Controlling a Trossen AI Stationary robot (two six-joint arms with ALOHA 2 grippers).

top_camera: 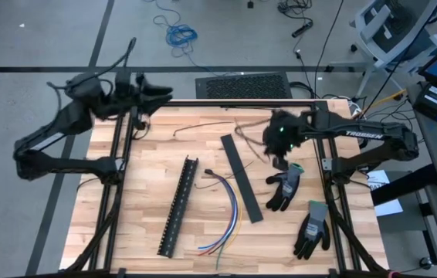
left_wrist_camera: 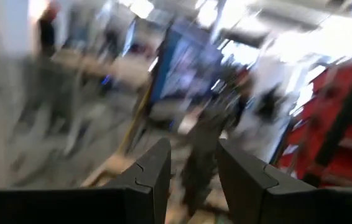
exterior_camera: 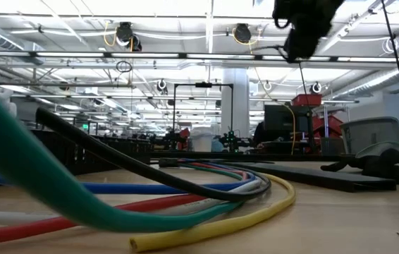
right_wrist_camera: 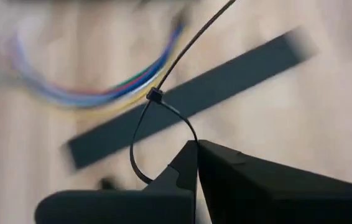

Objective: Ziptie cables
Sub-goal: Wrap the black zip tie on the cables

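The bundle of thin multicoloured cables [top_camera: 225, 208] lies in a loose arc on the pale wooden tabletop [top_camera: 141, 162], a little toward six o'clock from its centre. The bundle curves from a dark end near the middle down to fanned blue, red and yellow-green tips near the front edge. At table height the same cables fill the foreground as thick blue, red, green and yellow strands [exterior_camera: 185, 201].

At nine o'clock from the cables lies a black slotted plastic strip [top_camera: 178, 207], set on a diagonal. At three o'clock from them lies a flat black plastic cover strip [top_camera: 242, 177], also diagonal, just beside the arc. Two black-and-green work gloves [top_camera: 299, 205] lie at three to four o'clock on the tabletop.

The right gripper [right_wrist_camera: 196, 144] hangs above the tabletop at about one o'clock from the cables. Its fingers are pressed together on a thin black zip tie [right_wrist_camera: 157, 106], which is already threaded through its own head into a small loop, with its long tail running away from the cover strip. The loop hangs apart from the cables and encloses none of them.

The left gripper [left_wrist_camera: 193, 165] is raised off the far left corner, at about eleven o'clock, pointing out into the room. Its fingers stand partly apart with nothing between them.
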